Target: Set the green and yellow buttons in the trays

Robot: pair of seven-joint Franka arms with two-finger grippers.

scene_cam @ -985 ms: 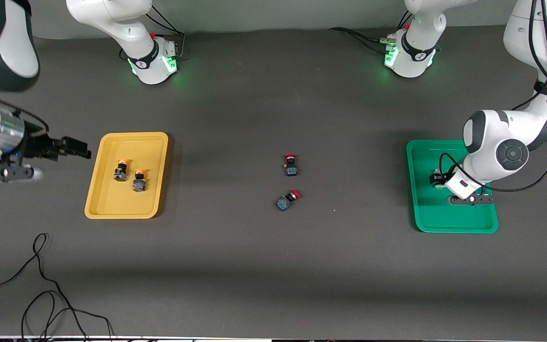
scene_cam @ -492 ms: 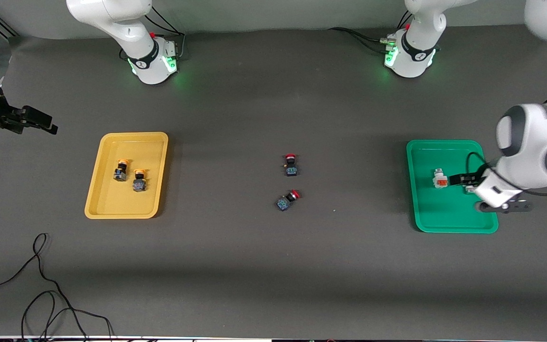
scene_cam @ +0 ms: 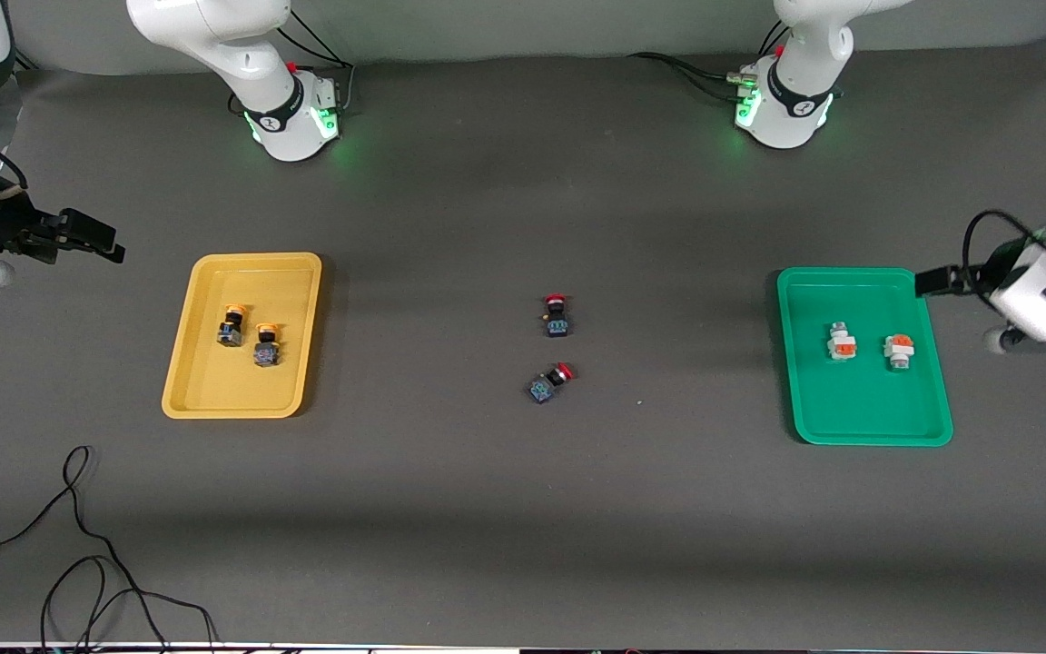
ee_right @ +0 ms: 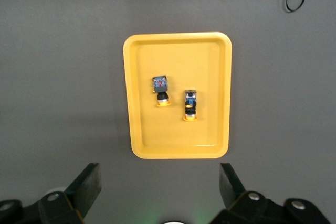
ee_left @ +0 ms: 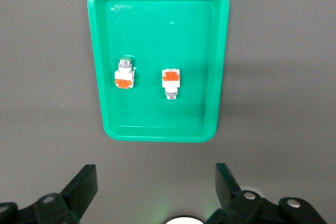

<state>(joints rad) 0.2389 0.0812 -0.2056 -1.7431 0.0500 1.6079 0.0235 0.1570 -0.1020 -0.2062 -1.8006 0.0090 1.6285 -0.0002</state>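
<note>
We see two yellow buttons (scene_cam: pixel 248 335) inside the yellow tray (scene_cam: pixel 205 381), two green buttons (scene_cam: pixel 869 345) inside the green tray (scene_cam: pixel 850 427), left gripper (ee_left: pixel 155 184) open and empty over bare table beside the green tray, right gripper (ee_right: pixel 160 184) open and empty beside the yellow tray, two red buttons (scene_cam: pixel 552 350) on the table between the trays

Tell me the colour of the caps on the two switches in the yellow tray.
Yellow-orange round caps, seen best in the right wrist view.

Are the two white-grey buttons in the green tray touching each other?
Apart. The left wrist view shows bare floor of the green tray between one white-grey button and the other white-grey button; the front view shows the same gap.
</note>
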